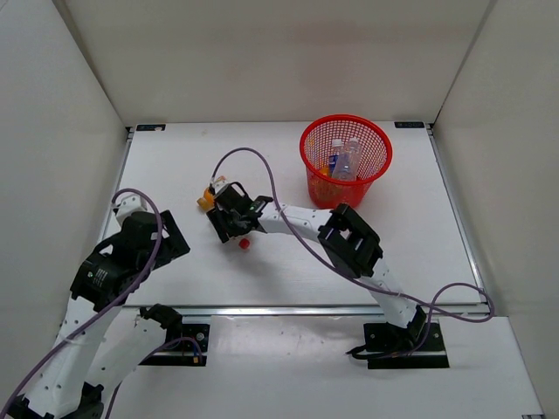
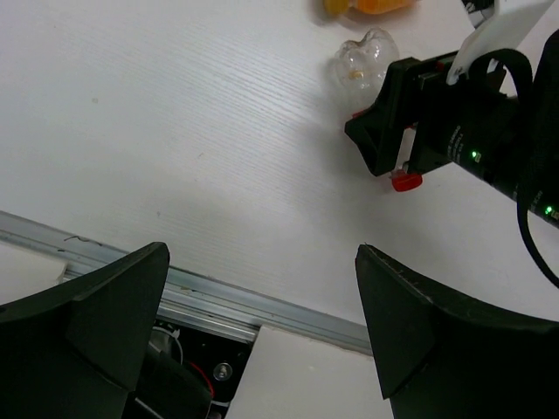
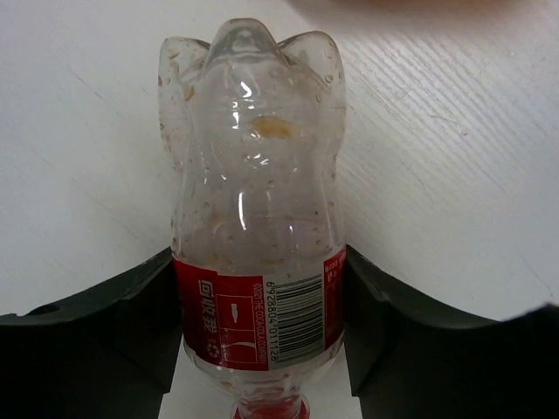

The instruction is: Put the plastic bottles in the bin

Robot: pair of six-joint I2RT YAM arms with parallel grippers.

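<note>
The right gripper (image 1: 231,218) is down at the table (image 1: 175,157), reaching well across to the left. Its jaws are closed on the red-labelled bottle (image 3: 253,175), one finger pressed to each side of the label. The bottle lies flat on the white surface, red cap (image 1: 244,243) toward the wrist, lobed base pointing away. That reads as the grasp step, with the lift to come. The hold sits low on the body, near the neck, so the long clear end sticks out in front. A firm squeeze and a straight, steady rise should stop it pivoting or slipping on that slick plastic. Just beyond its base lies an orange bottle (image 1: 207,200), close enough that lifting straight up, with no forward slide, is the safe call. The bin (image 1: 346,117) stands well apart at the far right, with several bottles (image 1: 342,161) inside already. The carry wants enough height to clear that thick rim before a release over the middle. The left gripper (image 2: 262,253) hangs with jaws wide open, holding nothing, and it should keep out of the sweep.
</note>
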